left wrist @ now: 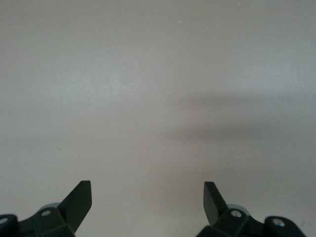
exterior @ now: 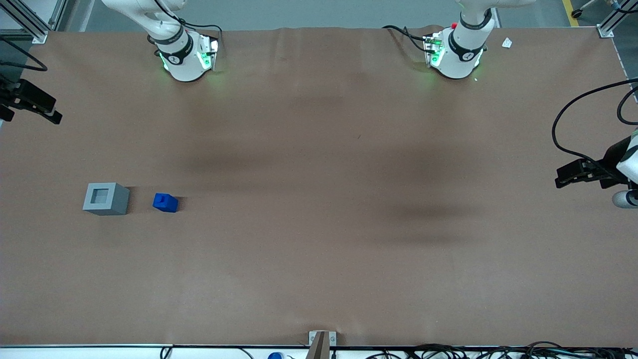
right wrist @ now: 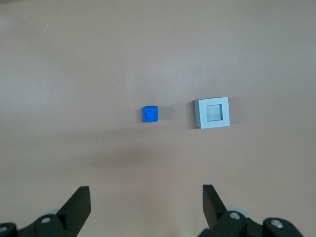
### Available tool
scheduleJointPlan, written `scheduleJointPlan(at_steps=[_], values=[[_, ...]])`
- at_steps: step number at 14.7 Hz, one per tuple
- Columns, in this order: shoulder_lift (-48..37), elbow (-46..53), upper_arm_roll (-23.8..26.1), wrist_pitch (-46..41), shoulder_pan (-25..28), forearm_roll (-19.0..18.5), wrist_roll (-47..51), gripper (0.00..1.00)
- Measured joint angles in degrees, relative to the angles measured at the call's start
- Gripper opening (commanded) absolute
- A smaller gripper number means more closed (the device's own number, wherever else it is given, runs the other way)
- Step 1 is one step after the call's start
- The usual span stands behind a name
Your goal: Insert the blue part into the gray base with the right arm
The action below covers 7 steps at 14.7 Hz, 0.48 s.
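The gray base (exterior: 105,198) (right wrist: 212,112), a light-gray cube, stands on the brown table with the square recess in its top face showing nothing inside. The blue part (exterior: 165,202) (right wrist: 150,114) stands beside it on the table, a short gap away toward the parked arm's end. My right gripper (exterior: 54,116) (right wrist: 146,192) hangs at the working arm's edge of the table, farther from the front camera than both blocks and well apart from them. It is open, with only bare table between its fingers (right wrist: 79,200).
Both arm bases (exterior: 187,55) (exterior: 456,52) stand along the table's back edge. A small white scrap (exterior: 507,43) lies near the parked arm's base. A metal bracket (exterior: 321,344) and cables (exterior: 448,351) sit at the front edge.
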Motion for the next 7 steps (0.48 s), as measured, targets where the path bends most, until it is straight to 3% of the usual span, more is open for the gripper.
scheduleJointPlan(at_steps=[7], values=[[0.01,0.0,0.0,-0.48,-0.14,0.0,0.0,1.0]])
